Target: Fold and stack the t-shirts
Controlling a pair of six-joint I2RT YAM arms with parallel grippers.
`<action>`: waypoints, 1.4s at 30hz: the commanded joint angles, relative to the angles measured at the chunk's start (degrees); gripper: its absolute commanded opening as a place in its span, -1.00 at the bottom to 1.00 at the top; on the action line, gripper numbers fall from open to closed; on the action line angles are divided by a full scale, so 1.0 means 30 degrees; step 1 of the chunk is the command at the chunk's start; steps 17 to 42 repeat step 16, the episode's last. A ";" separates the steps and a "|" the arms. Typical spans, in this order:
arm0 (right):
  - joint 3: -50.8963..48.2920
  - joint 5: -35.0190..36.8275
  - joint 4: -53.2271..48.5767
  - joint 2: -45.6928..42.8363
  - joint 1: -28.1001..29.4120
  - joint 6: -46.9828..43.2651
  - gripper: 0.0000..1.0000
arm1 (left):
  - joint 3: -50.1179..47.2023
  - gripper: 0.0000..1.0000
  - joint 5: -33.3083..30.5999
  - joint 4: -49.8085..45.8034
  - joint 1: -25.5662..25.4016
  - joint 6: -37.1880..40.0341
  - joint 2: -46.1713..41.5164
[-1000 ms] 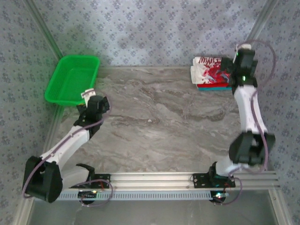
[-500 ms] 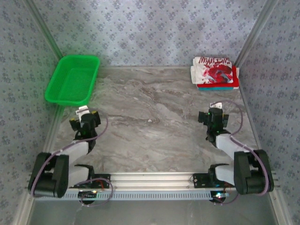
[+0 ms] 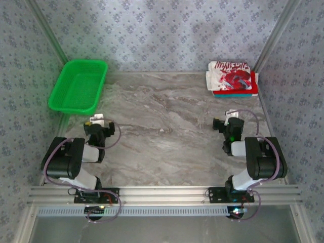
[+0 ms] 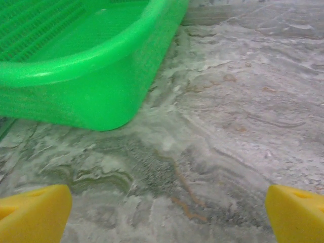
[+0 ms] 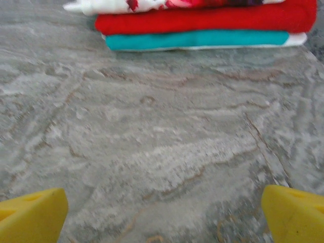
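Folded t-shirts (image 3: 233, 78) stacked at far right corner of counter (image 3: 172, 142): white printed one on top, red shirt (image 5: 202, 17) beneath, teal shirt (image 5: 197, 39) under that. Both empty and spread wide: left claw (image 4: 164, 215) near green basket (image 4: 76, 66), right claw (image 5: 164, 212) facing the stack.

Patterned walls (image 3: 162, 30), seemingly marble table (image 3: 167, 131)

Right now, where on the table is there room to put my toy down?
The wide middle of the table is bare, from the basket at far left to the shirts at far right, and between the left gripper and the right gripper. Crowded: those two far corners and around both grippers.
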 commanded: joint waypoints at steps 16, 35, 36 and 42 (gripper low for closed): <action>0.0698 -0.1095 0.0274 0.0092 -0.0218 0.0005 1.00 | -0.0829 0.96 0.1364 0.3052 0.1639 -0.1449 -0.0382; 0.0698 -0.1095 0.0274 0.0092 -0.0218 0.0005 1.00 | -0.0829 0.96 0.1364 0.3052 0.1639 -0.1449 -0.0382; 0.0698 -0.1095 0.0274 0.0092 -0.0218 0.0005 1.00 | -0.0829 0.96 0.1364 0.3052 0.1639 -0.1449 -0.0382; 0.0698 -0.1095 0.0274 0.0092 -0.0218 0.0005 1.00 | -0.0829 0.96 0.1364 0.3052 0.1639 -0.1449 -0.0382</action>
